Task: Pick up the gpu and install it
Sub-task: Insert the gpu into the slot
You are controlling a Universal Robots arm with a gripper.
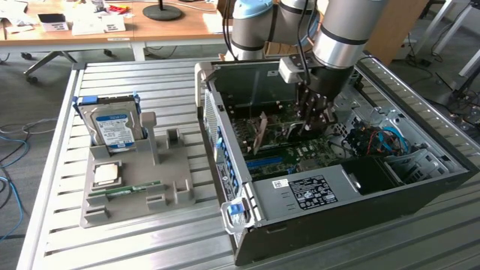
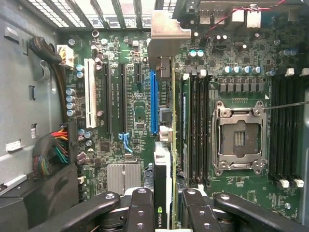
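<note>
The claw, near twelve o'clock inside the case in the exterior view, is clamped on the gpu. It holds the gpu on edge, likely to fit the blue slot just beside it.

Slatted metal table is carrying two things. Grey parts holder is sitting at 9 o'clock on it, and open computer case is lying just beside it at 3 o'clock.

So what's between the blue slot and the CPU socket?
In the wrist view: the gpu, edge-on in the hand, then the black memory slots.
</note>
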